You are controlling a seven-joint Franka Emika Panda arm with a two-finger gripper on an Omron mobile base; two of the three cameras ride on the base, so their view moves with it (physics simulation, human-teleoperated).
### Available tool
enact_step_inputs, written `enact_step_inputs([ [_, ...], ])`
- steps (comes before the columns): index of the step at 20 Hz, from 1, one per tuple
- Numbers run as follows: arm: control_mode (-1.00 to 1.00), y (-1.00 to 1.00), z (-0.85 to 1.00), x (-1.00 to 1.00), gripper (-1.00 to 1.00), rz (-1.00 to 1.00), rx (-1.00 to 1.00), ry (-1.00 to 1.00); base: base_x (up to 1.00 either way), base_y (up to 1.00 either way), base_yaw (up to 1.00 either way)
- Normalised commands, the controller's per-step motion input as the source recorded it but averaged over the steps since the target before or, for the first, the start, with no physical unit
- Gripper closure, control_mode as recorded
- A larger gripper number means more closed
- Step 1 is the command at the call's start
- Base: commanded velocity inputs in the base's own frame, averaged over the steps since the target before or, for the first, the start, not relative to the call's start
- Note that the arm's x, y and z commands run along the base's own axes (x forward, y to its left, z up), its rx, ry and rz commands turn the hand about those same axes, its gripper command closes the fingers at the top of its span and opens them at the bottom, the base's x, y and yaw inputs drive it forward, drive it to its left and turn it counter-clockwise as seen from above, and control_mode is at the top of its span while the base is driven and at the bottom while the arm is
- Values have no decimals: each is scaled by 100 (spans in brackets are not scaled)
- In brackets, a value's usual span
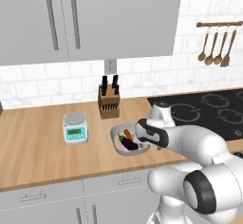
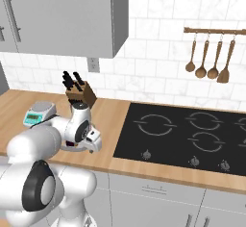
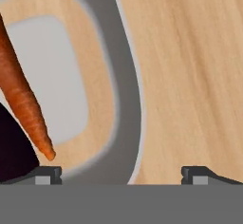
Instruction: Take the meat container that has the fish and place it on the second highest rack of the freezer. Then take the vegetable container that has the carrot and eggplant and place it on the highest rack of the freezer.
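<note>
On the wooden counter [image 1: 42, 152], between a small kitchen scale [image 1: 76, 128] and the black cooktop [image 1: 209, 111], a pale grey vegetable container [image 1: 118, 144] was seen, with a knife block [image 1: 108, 102] standing behind it against the tiled wall. Inside the container the carrot [image 1: 127, 135] and the dark eggplant [image 1: 128, 144] were laid side by side. The gripper [image 3: 121, 173] was held low over the container's rim with its jaws spread fully wide and nothing grasped between them; one fingertip was placed over the tub's inside and the other over the bare counter, so that the rim was straddled. From the hand view the carrot [image 3: 23, 99] was seen pointing toward the inner fingertip, the eggplant [image 3: 12, 147] beside it. Wooden spoons [image 1: 217, 47] were hung on a rail above the cooktop.
</note>
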Motion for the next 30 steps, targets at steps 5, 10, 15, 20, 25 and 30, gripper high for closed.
enact_step_inputs([
  [5, -100, -19, 0, 0, -100, -5, 0, 0, 0, 0, 0],
  [10, -100, -61, 0, 0, -100, -6, 1, 3, 0, 0, 0],
  [15, -100, -36, 0, 0, -100, -3, 0, 7, 0, 0, 0],
  [20, -100, 21, 3, 0, -100, 0, -1, 0, 0, 0, 0],
  [25, -100, 55, 7, 0, -100, 0, -5, 0, 0, 0, 0],
  [30, -100, 13, -49, 0, -100, 0, -1, -1, 0, 0, 0],
])
